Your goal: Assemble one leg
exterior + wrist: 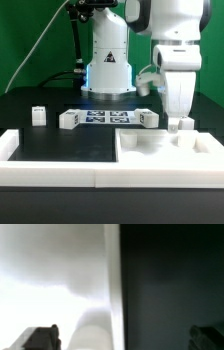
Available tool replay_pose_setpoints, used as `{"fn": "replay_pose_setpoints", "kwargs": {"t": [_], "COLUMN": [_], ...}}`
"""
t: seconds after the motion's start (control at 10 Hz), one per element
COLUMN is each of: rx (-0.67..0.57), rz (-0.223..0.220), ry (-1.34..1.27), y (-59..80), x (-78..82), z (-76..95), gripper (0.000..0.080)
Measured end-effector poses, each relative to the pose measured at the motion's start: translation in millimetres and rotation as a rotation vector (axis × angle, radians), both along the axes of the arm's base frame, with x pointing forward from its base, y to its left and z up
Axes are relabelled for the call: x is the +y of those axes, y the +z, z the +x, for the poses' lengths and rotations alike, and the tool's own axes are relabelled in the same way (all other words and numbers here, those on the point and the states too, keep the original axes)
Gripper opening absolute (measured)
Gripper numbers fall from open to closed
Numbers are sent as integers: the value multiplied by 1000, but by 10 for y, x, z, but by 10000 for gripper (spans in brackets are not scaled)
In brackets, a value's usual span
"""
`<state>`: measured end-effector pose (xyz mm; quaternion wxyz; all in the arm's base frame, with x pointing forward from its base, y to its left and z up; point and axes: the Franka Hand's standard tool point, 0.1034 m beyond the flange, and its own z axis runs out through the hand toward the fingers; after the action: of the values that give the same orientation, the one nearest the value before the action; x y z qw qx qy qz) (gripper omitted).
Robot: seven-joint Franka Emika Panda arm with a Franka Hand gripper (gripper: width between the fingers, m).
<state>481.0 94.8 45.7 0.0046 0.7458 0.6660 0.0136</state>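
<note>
Four small white legs with tags lie on the black table at the back: one at the exterior view's left, one beside the marker board, one at its other end, one by my gripper. The large white panel lies at the exterior view's right. My gripper hangs low over the panel's far edge, right beside one of the legs. In the wrist view the dark fingertips stand wide apart and open, with the blurred white panel and its edge between them. A pale rounded shape shows there; I cannot tell what it is.
The marker board lies in front of the robot base. A thick white barrier runs along the front, and the panel rests against it. Black table shows beside the panel's edge.
</note>
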Motion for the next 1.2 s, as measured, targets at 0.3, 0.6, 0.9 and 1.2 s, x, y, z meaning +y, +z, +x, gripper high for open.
{"fn": "replay_pose_setpoints", "kwargs": {"t": [0.3, 0.6, 0.9, 1.2], "rx": [-5, 2, -1, 30], "rz": [-5, 8, 59, 79], "ry": [-77, -345, -780, -1066], "y": [110, 98, 18, -21], "x": [20, 32, 240, 448], "z": [-126, -134, -274, -378], "gripper": [649, 649, 649, 649]}}
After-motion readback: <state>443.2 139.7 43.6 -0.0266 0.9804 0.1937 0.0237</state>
